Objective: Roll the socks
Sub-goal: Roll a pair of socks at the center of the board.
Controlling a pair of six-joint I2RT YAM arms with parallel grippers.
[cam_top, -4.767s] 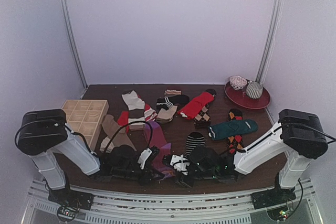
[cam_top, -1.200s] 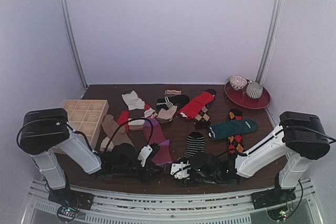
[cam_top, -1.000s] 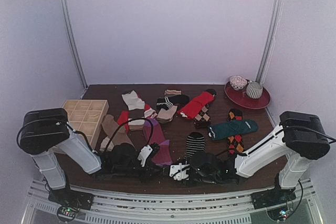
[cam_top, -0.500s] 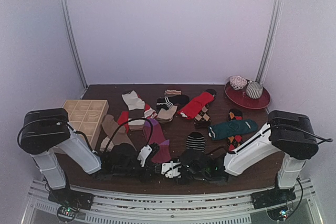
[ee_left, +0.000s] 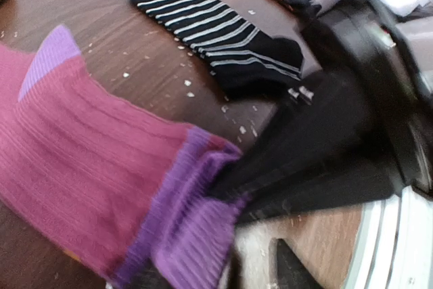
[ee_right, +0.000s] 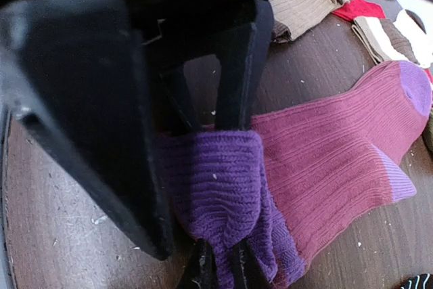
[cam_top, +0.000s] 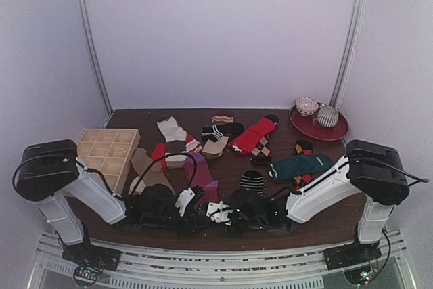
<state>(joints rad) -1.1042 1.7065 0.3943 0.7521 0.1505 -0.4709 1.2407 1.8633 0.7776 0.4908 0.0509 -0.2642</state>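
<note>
R gripper (ee_right: 218,265) now clenched on cuff of magenta-purple sock (ee_right: 338,160), L gripper (ee_left: 220,272) just let go: cuff handed over, so rolling prob. starts here.

The magenta sock (ee_right: 325,153) is soft ribbed knit cloth, and its purple cuff (ee_right: 216,187) is a coarser rib. The striped sock (ee_left: 216,38) is finer, flat knit. The table (ee_left: 135,45) is dark, matt wood grain flecked with pale lint. The left gripper (ee_right: 206,125) is smooth black plastic, faintly glossy. The divided box (cam_top: 108,150) is pale bare wood. The red plate (cam_top: 335,130) looks glazed.
</note>
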